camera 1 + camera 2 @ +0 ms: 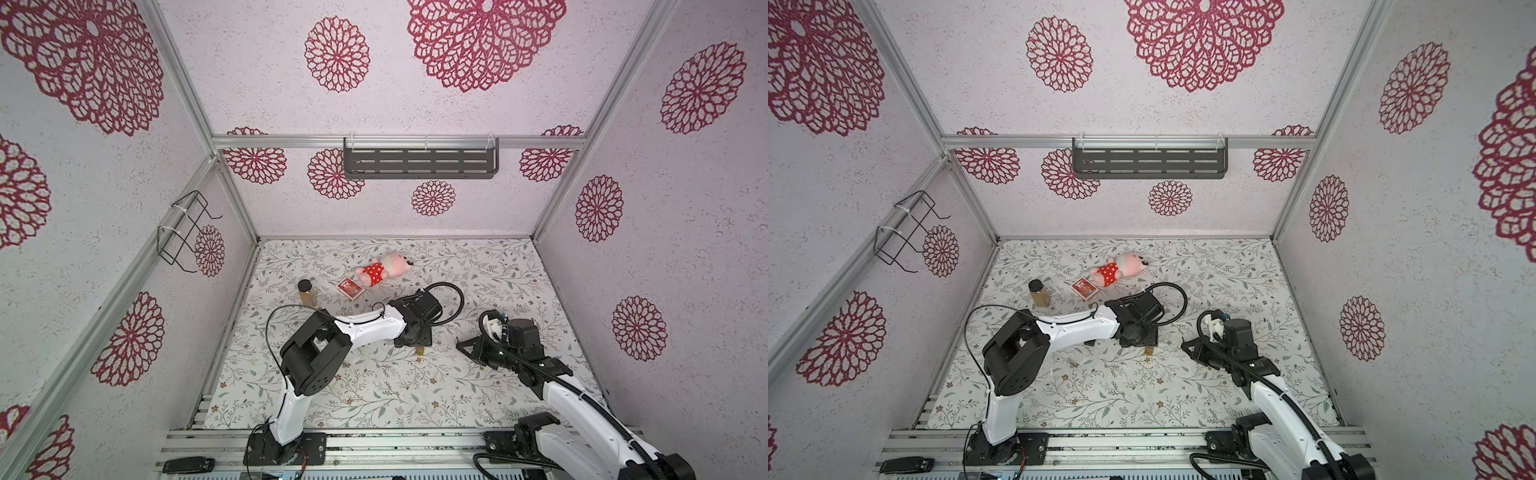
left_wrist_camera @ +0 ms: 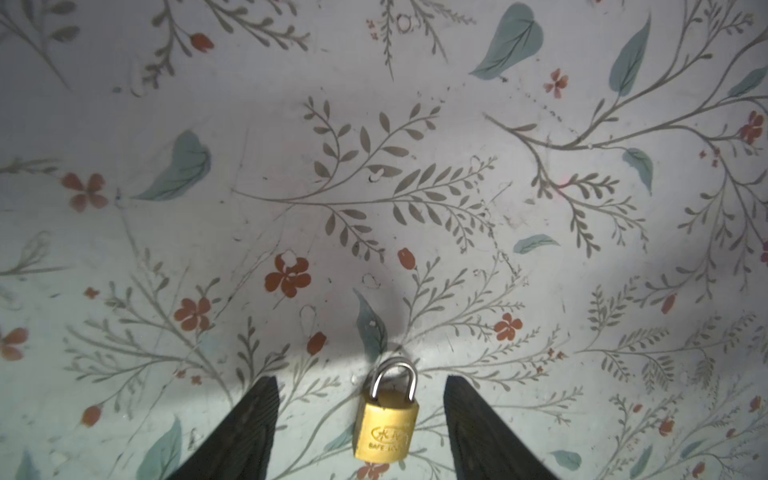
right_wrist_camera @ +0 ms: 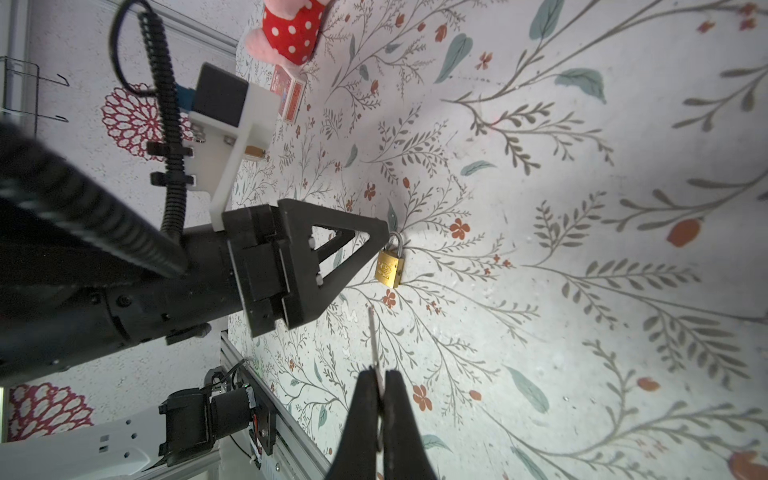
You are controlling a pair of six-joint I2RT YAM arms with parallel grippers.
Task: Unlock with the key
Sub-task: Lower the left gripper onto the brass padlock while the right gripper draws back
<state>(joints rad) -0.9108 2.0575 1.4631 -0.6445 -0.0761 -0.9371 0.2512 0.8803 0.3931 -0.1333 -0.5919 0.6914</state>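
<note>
Left wrist view: the padlock (image 2: 388, 419) lies flat on the tabletop (image 2: 540, 249), marked face up, between the two fingers (image 2: 249, 424) of the left tool (image 2: 359, 379). The fingers stand apart, one on each side of the brass body, and neither touches it. The shackle (image 2: 395, 363) is seated in the body and points away from the wrist.

Right wrist view: the right tool (image 3: 379, 374) is clamped on the key (image 3: 371, 336), and the blade projects straight out beyond the fingertips. The blade points at the base end of the padlock, the end opposite the shackle. Its tip is near that end but apart from it, and sits slightly to one side of the body's centre line. The long axes of key and padlock run nearly parallel.

In both top views the padlock lies near the middle of the tabletop, at the tip of the left tool, with the right tool to its right. The left tool is the nearer of the two.

The keyway is not visible in any view. Judgement: the coming move requires the left tool to close on the body as a brace. The right tool then corrects the small sideways offset and advances the key along its own axis into the base.
</note>
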